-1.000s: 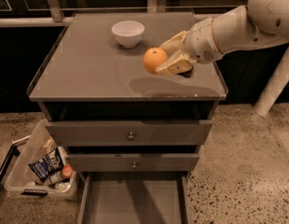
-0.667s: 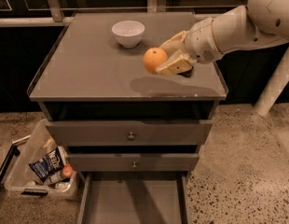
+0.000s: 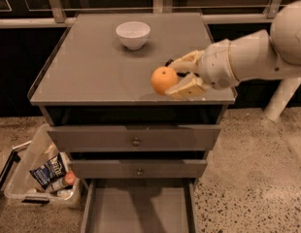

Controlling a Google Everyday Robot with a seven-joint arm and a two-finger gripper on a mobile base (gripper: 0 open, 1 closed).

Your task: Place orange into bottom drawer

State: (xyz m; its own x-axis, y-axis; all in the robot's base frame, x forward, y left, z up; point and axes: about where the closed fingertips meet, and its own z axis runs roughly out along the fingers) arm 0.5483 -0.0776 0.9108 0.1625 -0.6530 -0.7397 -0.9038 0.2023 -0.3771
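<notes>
1. Grey desk (image 3: 87,72) is standing with its two upper drawer fronts (image 3: 136,140) shut; the bottom drawer (image 3: 138,212) is lying pulled out below the front edge, its flat floor showing bare.
2. The orange (image 3: 163,79) is hanging close to the front edge, toward the front-right corner; a shadow beneath suggests it is riding just clear of the top, though I cannot tell for certain that it is not touching.
3. The gripper (image 3: 174,79) is extending in over the right edge, near the front-right corner; its fingers (image 3: 188,87) are clamping the orange from the right side, one above and one below, spread only as wide as the fruit; nothing else is being touched.
4. The relation that matters: the bottom drawer is lying below and forward of the orange, a little toward the left, out past the front edge; the orange, being round, is offering no long axis to line up.
5. By my judgement the placing is not yet done; the coming move is calling for travel out beyond the front edge before any descent, since the desk's lip and the closed drawer fronts are lying between.
6. A white bowl (image 3: 133,34) is sitting near the back edge, well apart from the gripper; a clear bin (image 3: 22,176) of packets is resting on the floor by the front-left corner.
</notes>
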